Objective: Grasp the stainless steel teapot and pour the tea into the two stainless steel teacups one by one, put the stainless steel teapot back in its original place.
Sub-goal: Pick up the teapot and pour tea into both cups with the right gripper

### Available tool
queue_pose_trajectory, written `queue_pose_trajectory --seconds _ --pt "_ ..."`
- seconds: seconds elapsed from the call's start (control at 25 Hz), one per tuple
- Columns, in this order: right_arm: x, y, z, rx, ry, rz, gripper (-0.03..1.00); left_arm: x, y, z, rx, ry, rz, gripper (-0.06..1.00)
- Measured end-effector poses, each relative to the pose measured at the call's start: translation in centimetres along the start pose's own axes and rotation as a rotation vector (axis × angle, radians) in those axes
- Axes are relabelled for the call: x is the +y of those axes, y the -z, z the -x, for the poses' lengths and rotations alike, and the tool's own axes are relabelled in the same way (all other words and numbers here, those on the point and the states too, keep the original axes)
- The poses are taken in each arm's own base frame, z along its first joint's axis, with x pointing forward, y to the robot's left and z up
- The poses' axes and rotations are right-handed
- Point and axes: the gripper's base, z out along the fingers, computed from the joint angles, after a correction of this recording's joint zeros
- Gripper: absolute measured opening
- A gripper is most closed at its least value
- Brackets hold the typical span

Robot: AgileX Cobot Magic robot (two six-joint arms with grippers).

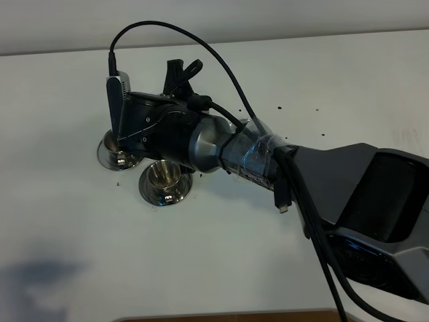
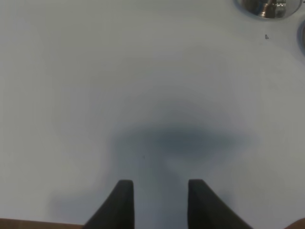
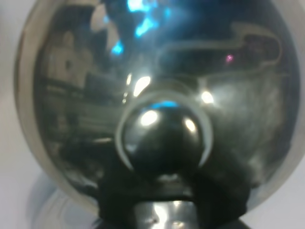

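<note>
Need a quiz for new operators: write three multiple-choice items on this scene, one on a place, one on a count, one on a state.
1. In the exterior high view, where do the teacups stand?
A. Left of the middle, partly covered by the right arm
B. At the far right edge
C. Along the near edge

2. How many teacups show in that view?
A. One
B. Two
C. Four

3. How is the left gripper?
A. Shut on a cup
B. Open and empty
C. Shut on a spoon

Key: 1 A, since the arm's wrist overlaps both cups left of centre. 2 B, since two cups on saucers peek out below the wrist. 3 B, since its fingers stand apart over bare white table.
</note>
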Motion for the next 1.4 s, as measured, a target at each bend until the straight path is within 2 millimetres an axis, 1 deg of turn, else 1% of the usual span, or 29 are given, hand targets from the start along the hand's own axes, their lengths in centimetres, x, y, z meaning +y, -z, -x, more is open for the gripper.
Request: queue_pose_trajectory --seconds 0.32,0.56,0.88,1.2,1.4 --pt "1.1 -0.5 1.0 0.027 0.1 -0.048 0.19 0.0 0.0 0.0 0.0 -0.002 0.0 0.32" --pt "0.8 -0.2 1.2 0.045 0.156 -0.112 0.19 0.0 0.0 0.0 0.0 -0.002 0.0 0.32" --pt "1.7 -1.5 1.3 0.094 0.217 -0.135 0.19 0.0 0.0 0.0 0.0 -0.002 0.0 0.32" --pt "1.1 -1.4 1.3 0.116 0.256 -0.192 0.19 0.0 0.0 0.0 0.0 -0.001 0.0 0.32" --pt "0.8 -1.3 1.2 0.132 0.315 -0.222 0.19 0.0 0.0 0.0 0.0 -0.001 0.0 0.32"
